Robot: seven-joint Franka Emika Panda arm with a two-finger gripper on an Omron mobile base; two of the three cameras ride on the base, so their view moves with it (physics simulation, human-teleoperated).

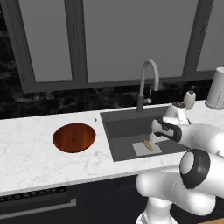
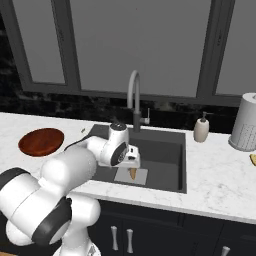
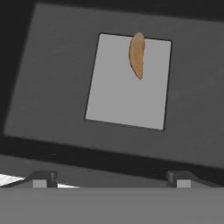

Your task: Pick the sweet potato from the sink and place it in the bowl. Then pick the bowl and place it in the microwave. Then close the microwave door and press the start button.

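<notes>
From the left base view, I see the sweet potato (image 1: 148, 145) lying on the lighter grey square at the bottom of the sink (image 1: 120, 129), toward the basin's front edge. The bowl (image 1: 74, 137) sits on the counter (image 1: 26, 153) well to the left of the sink, apart from its left rim and holding nothing. My arm reaches over the sink's right side, and the gripper (image 1: 154, 136) hangs above the basin, just beside the potato; from here I cannot read how the jaws stand.

From the right base view, the wrist blocks little of the square, but only one tapered end of the sweet potato (image 2: 133, 173) shows below the gripper (image 2: 134, 161). The faucet (image 2: 134, 95) rises at the back rim of the sink (image 2: 165, 155), clear of the hand. The bowl (image 2: 41, 141) lies near the counter's left end.

From the hand view, the two fingertips (image 3: 43, 178) stand far apart, fully spread, with nothing between them. The sweet potato (image 3: 137, 54) lies across the far edge of the grey square, well ahead of the tips, not yet between them.

I judge it light, firm and rigid, so it should take a solid pinch without bruising, though its rounded skin and tapered ends could squirt out. I would close across the thick middle, jaws set across its short width, and go low enough to get under the curve.
</notes>
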